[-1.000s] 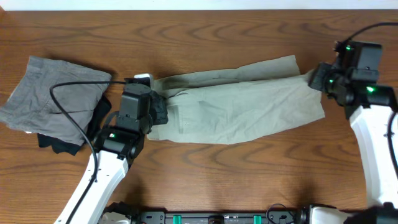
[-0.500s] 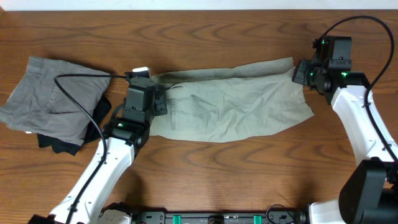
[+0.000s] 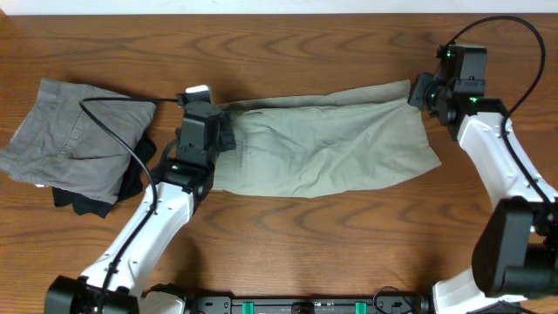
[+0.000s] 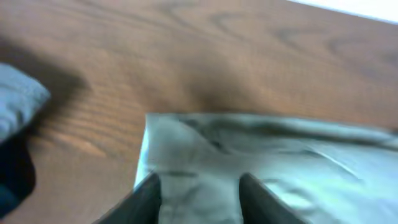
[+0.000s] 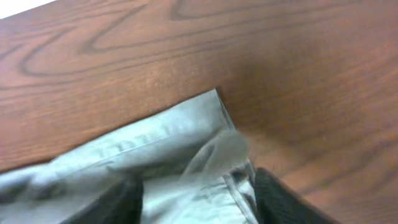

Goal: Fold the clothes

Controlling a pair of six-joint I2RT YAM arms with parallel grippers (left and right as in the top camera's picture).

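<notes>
Spanning the middle of the table [image 3: 305, 44], the clothes [image 3: 323, 148], 1 pair of khaki-green shorts, lie flat as a long strip. The waist end is toward the left arm and the leg hems toward the right. Both legs seem to be stacked, so I judge the lengthwise fold nearly done, with the upper layer still short of the far edge.

The left gripper [image 3: 227, 133] sits over the far corner of the waist end. In its wrist view the fabric runs between 2 dark fingers [image 4: 148, 199] with a moderate gap. That view is blurred, so I cannot tell whether they pinch the cloth or merely straddle it.

The right gripper [image 3: 417, 92] hangs at the far hem corner. Its fingers [image 5: 121, 202] stand wide apart with the corner lying loose between them, gripping nothing.

Next, I expect the left jaws must close at the waist end, taking the upper layer. It would then be drawn across to meet the far edge.

A folded pair of grey shorts [image 3: 70, 131] rests at the left edge on a small black garment [image 3: 83, 199], close to the left arm but apart from the khaki pair.
</notes>
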